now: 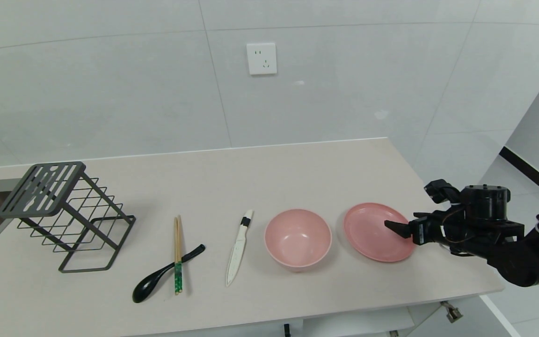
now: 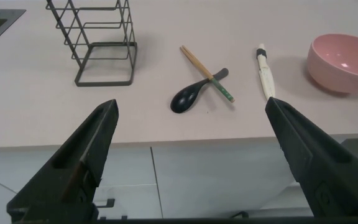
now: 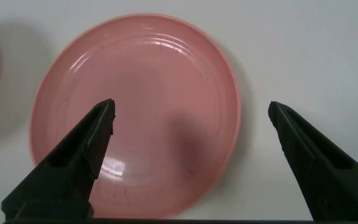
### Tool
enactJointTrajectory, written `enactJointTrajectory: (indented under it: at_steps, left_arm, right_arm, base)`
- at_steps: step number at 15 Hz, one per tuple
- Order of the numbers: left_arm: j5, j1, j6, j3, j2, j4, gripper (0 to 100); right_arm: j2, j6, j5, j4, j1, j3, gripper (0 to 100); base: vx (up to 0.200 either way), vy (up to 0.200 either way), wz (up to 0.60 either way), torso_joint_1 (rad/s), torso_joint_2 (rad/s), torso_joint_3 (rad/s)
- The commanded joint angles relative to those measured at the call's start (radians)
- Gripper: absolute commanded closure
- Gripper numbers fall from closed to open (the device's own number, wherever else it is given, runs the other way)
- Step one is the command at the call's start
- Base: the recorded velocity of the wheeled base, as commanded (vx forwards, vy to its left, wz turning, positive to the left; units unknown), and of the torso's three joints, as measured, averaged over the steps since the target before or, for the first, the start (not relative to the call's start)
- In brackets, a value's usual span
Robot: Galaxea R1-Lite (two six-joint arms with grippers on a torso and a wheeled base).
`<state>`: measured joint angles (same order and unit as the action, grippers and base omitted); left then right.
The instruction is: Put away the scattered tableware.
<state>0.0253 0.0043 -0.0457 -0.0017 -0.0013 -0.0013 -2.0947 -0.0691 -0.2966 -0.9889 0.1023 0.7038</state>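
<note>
Head view: beige counter [image 1: 251,182] against a tiled wall with a socket [image 1: 261,58]. Along the front, from the robot's left: dark wire rack [image 1: 63,215], upright. Black spoon [image 1: 157,278] with wooden, green-tipped chopsticks [image 1: 178,255] lying across its handle. White knife [image 1: 237,248], tip toward the counter's front edge. Pink bowl [image 1: 297,238], upright. Shallow pink plate [image 1: 375,231] just beside the bowl, glossy, faint concentric rings. Right gripper [image 1: 407,208] at the plate's right rim, one finger over the plate.

Left wrist view: left gripper [image 2: 190,104] spread wide, holding nothing, off the counter's front edge facing the spoon and chopsticks.

Right wrist view: jaws wide apart, nothing gripped, one finger above the plate, the other above bare counter past its rim.
</note>
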Motion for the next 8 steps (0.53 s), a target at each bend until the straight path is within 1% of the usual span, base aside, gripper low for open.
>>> enactJointTrajectory:
  at_steps: [1,5,8]
  left_arm:
    - [0.001,0.000,0.000,0.000,0.001,0.000,0]
    - [-0.001,0.000,0.000,0.000,0.001,0.000,0]
    - [-0.001,0.000,0.000,0.000,0.001,0.000,0]
  right_arm:
    - [-0.071,0.008,0.002,-0.010,-0.003,0.045,0]
    - [-0.077,0.008,0.002,-0.011,0.000,0.037,0]
    - [-0.057,0.005,0.001,-0.013,0.011,0.000,0]
  base:
    - [0.000,0.000,0.00,0.000,0.00,0.000]
    - [0.000,0.000,0.00,0.000,0.00,0.000]
    - [0.000,0.000,0.00,0.000,0.00,0.000]
